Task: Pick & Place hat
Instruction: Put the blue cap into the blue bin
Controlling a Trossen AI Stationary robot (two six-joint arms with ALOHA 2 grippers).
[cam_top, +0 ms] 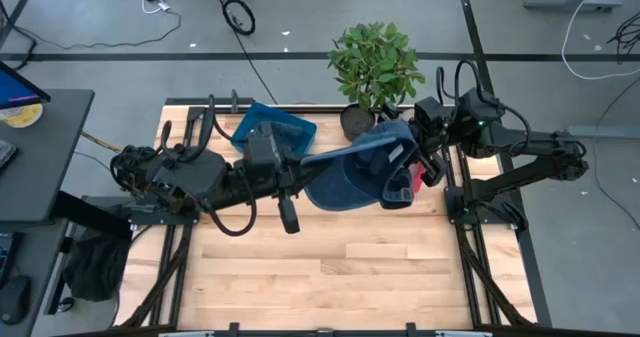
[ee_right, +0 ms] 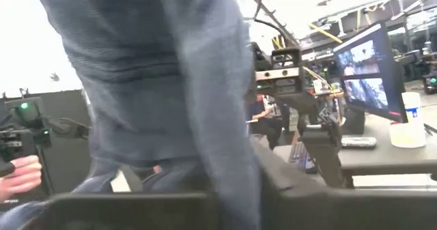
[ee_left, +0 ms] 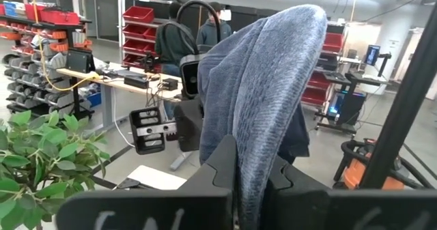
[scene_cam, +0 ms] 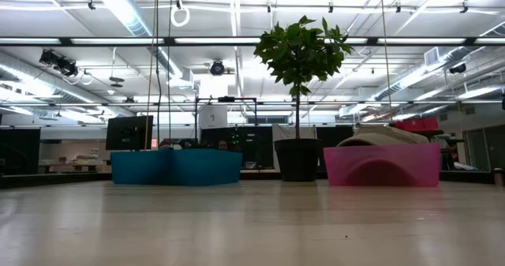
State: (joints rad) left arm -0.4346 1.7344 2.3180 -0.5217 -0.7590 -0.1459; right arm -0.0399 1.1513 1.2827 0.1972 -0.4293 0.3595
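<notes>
Left wrist view, nearest first: the left end effector [ee_left: 249,182] has both fingers [ee_left: 220,163] pinched narrow on a fold of the blue hat [ee_left: 263,87], cloth rising straight up out of the grip and filling the middle of the view. Right wrist view shows the same: right end effector [ee_right: 235,189] clamped on hat cloth that hangs right in front of the lens. So the hat is off the bench [cam_top: 330,267], held in the air between both arms, nothing of it in the low view. From above, the hat [cam_top: 350,172] stretches roughly left-right, long axis running from the left end effector [cam_top: 300,164] at its left edge to the right end effector [cam_top: 428,157] at its right end; both are touching it, neither nearer. Key relation: the pink bin [cam_top: 402,189] sits directly under the hat's right end, just beside the right arm, so I'd judge the drop is down and toward the right side, right arm better placed. The blue bin [cam_top: 275,127] lies behind the left arm, further back on the bench, apart from the hat. Low view: pink bin [scene_cam: 382,165] already has something tan and rounded on top, can't tell what. Potted plant [cam_top: 375,67] at the back edge, close to the hat's far side, a snag risk if cloth swings. A person's hand shows at the edge of the right wrist view, off the bench.
</notes>
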